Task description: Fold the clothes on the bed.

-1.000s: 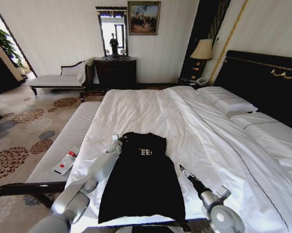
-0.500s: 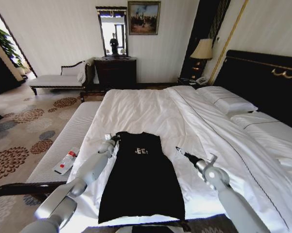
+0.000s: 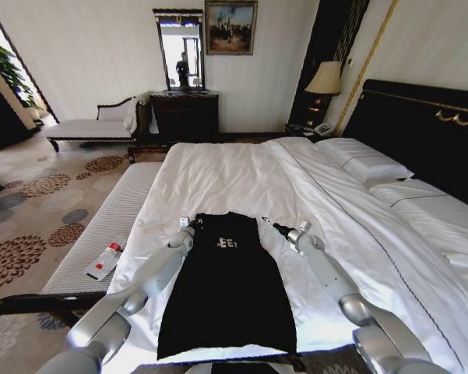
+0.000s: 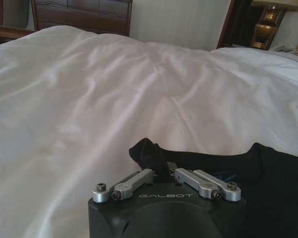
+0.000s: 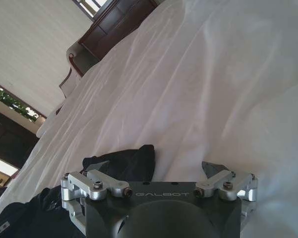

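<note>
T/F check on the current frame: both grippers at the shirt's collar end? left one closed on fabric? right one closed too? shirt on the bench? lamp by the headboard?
1. Both grippers are at the collar end of the black soft fabric T-shirt. True: left gripper, right gripper.
2. The left gripper is shut on the shirt. True, fabric is pinched at its shoulder corner.
3. The right gripper is shut too. False: its fingers stand apart beside the other shoulder corner.
4. The shirt lies on the long pale upholstered bench. False: it lies on the white-sheeted bed.
5. A table lamp with a pale shade stands by the dark headboard. True.

t-shirt (image 3: 227, 280) on bed (image 3: 241, 175), bench (image 3: 101, 234) to its left
</note>
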### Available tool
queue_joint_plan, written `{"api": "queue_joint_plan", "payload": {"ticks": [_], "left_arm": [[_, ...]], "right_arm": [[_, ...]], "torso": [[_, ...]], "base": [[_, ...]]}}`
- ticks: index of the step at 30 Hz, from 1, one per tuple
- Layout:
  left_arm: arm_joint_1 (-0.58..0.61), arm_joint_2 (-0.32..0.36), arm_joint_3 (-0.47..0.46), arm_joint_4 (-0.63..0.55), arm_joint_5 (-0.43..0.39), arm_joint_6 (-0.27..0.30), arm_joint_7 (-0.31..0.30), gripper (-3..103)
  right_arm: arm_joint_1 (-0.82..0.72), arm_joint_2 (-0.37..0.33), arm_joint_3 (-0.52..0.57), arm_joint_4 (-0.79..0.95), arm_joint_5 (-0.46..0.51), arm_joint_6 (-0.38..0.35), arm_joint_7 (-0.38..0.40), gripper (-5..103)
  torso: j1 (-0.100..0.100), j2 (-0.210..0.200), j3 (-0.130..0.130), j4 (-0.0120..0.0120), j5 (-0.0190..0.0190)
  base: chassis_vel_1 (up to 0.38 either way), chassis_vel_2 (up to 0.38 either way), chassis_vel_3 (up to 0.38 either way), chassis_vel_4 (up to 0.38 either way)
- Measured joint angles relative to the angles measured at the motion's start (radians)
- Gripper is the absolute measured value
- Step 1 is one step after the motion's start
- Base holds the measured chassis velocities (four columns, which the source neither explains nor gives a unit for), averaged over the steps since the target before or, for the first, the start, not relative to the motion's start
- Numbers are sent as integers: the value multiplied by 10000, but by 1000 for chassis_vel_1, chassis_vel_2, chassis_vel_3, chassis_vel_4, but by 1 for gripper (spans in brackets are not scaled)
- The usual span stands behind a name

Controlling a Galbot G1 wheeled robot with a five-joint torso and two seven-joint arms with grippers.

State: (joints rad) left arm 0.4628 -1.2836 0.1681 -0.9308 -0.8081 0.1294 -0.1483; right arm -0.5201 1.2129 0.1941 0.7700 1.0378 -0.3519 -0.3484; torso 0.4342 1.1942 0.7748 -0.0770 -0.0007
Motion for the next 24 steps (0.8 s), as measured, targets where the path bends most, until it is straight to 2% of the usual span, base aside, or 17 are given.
{"api": "queue_joint_plan", "payload": {"ticks": [2, 5, 18, 19, 23, 24], "left_arm": [[14, 10, 9, -33, -12, 0, -15, 1], [33, 29, 155, -105, -71, 2, -61, 1], [-164, -2, 475, -30, -232, 32, 2, 1], [-184, -42, 529, 23, -231, 33, 35, 1], [-186, -100, 562, 98, -225, 28, 119, 1], [-187, -112, 563, 116, -222, 24, 133, 1]], "right_arm": [[41, 91, 17, -173, -164, 45, -188, 100], [285, 382, 182, -930, -723, 313, -868, 100], [1460, 865, 625, -2783, -1671, 637, -1559, 100], [1544, 897, 676, -2934, -1777, 637, -1631, 102], [1635, 966, 704, -3130, -2038, 642, -1688, 95], [1646, 984, 705, -3160, -2104, 642, -1689, 90]], "torso": [[0, 1, 0, 3, -1], [-1, 2, -1, -2, 0], [-1, 1, -1, 3, -1], [0, 2, 0, 2, -1], [0, 1, 0, -2, -1], [0, 1, -1, -1, -1]], "base": [[0, 0, 0, 0], [0, 0, 0, 0], [0, 0, 0, 0], [0, 0, 0, 0], [0, 0, 0, 0], [0, 0, 0, 0]]}}
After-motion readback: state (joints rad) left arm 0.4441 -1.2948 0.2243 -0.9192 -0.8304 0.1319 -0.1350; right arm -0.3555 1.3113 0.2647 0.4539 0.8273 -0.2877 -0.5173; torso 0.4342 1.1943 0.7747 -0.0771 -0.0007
